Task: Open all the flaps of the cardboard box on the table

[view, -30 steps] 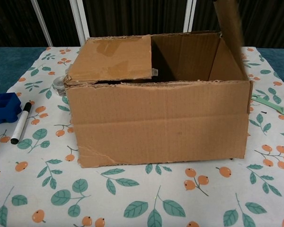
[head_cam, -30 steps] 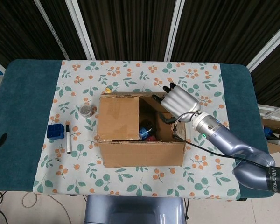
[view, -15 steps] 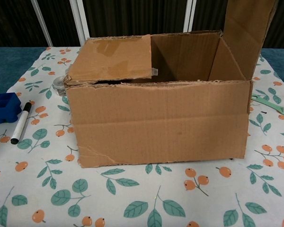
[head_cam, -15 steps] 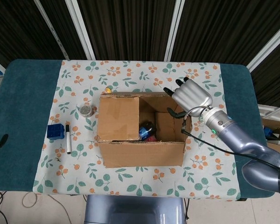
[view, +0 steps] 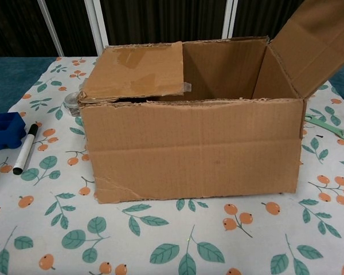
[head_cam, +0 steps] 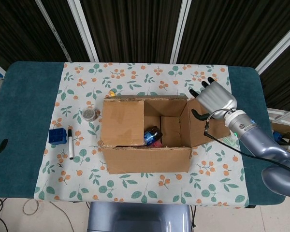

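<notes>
Cardboard box sits mid-table on the floral cloth; long axis runs left-right across the robot's front. Right hand is over the right flap, which is swung outward past vertical and leaning away from the box (chest view shows it angled up and out at the box's right end); fingers spread, thumb hooked at the flap's surface; looks like a push or rest rather than a grip, though I can't tell if the thumb pinches the edge. Left hand barely visible, just a fingertip at the left edge of the head view.

Left flap lies flat over the left half of the opening, closed; its free edge runs front-to-back near the box's middle, its hinge on the left wall. Front and back flaps: can't make out any standing up; probably folded down or missing.

Judgement: right flap is nearly done; left flap is the one remaining. It lies to the left of the right hand, across the open cavity; the free edge faces the right hand, so that hand could hook under it from inside, but the swing goes leftward, toward the left arm's side. Bottle-like items sit in the cavity just beside that edge; snag risk.

Marker, blue block and small jar lie left of the box, in the flap's landing zone.
</notes>
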Controlling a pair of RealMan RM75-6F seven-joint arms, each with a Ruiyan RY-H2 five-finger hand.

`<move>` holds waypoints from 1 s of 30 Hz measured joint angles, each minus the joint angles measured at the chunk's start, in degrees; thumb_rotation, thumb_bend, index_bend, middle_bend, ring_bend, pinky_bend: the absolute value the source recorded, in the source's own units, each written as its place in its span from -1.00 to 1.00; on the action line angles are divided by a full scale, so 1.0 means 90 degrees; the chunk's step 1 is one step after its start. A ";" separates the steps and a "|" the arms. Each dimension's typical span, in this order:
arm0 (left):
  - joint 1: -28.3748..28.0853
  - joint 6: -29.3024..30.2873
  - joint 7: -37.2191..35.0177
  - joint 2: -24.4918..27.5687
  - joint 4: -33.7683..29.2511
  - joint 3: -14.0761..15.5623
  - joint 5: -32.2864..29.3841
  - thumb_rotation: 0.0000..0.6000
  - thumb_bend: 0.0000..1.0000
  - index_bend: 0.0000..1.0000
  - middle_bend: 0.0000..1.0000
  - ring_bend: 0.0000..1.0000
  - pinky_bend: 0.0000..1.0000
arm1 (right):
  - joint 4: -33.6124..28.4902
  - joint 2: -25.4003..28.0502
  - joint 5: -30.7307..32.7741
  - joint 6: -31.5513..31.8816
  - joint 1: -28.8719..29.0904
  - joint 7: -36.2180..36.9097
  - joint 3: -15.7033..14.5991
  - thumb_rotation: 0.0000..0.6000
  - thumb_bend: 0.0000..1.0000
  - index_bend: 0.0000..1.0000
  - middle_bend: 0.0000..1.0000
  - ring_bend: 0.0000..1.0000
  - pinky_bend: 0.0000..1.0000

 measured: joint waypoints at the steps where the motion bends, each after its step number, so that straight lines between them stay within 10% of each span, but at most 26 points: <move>1: 0.0001 -0.0002 0.0006 0.0004 -0.0006 0.0000 -0.0001 1.00 -0.55 -0.82 -1.00 -1.00 -1.00 | 0.0032 -0.0003 0.0001 0.0001 -0.0005 -0.0061 -0.0034 -0.90 0.04 -0.65 0.06 -0.56 -0.55; 13: -0.0015 -0.0123 0.0054 0.0060 -0.0092 0.0049 -0.0002 1.00 -0.55 -0.82 -1.00 -1.00 -1.00 | 0.0214 -0.0358 0.0528 -0.0034 0.0001 -0.0419 -0.0368 -0.88 0.03 -0.65 0.00 -0.56 -0.55; 16: -0.0019 -0.0134 0.0033 0.0074 -0.0094 0.0060 0.0022 1.00 -0.55 -0.82 -1.00 -1.00 -1.00 | 0.0287 -0.0493 0.0516 0.0181 -0.0083 -0.0298 -0.0338 -0.54 -0.04 -0.69 -0.07 -0.56 -0.55; 20: -0.0035 -0.0186 0.0001 0.0076 -0.0059 0.0047 -0.0021 1.00 -0.55 -0.82 -1.00 -1.00 -1.00 | 0.0377 -0.0639 0.0547 0.0569 -0.0276 0.0128 -0.0188 0.40 -0.12 -0.78 -0.21 -0.56 -0.55; 30: -0.0051 -0.0206 -0.0145 0.0126 0.0001 0.0096 0.0099 1.00 -0.55 -0.82 -1.00 -1.00 -1.00 | 0.0708 -0.0853 0.1025 0.1564 -0.1214 0.1645 0.0187 0.97 -0.31 -0.88 -0.49 -0.61 -0.55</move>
